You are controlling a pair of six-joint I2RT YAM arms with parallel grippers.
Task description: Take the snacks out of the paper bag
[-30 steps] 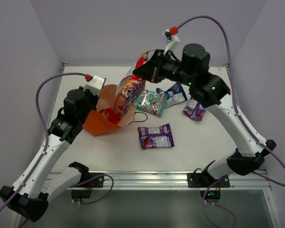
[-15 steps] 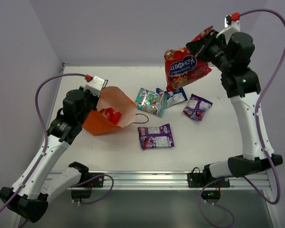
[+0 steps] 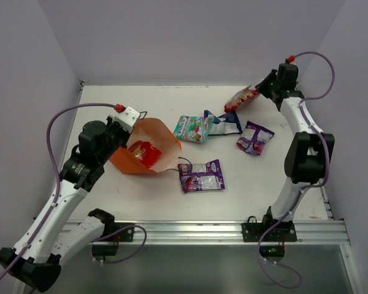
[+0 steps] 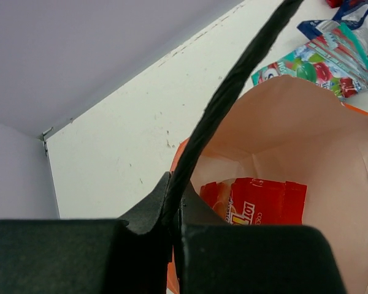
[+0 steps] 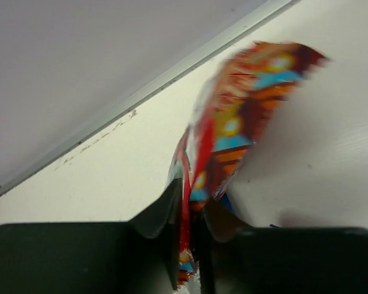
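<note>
Four snacks (image 3: 200, 176) on table (image 3: 141, 202), 1 in bag (image 3: 124, 164), 1 pinched in R tool (image 5: 190, 205); L tool (image 4: 175, 211) clamps handle (image 4: 233, 86).

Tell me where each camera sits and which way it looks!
Top external: high behind the robot, looking down at the table; the whole robot shows, left gripper and right gripper included.
Left wrist: on the left wrist, looking into the paper bag; its gripper shows, shut on the black handle.
Right wrist: on the right wrist, facing the table's far edge; its gripper shows, shut on a red-orange packet.
Shared: top and left wrist both see the red packet inside the bag.
</note>
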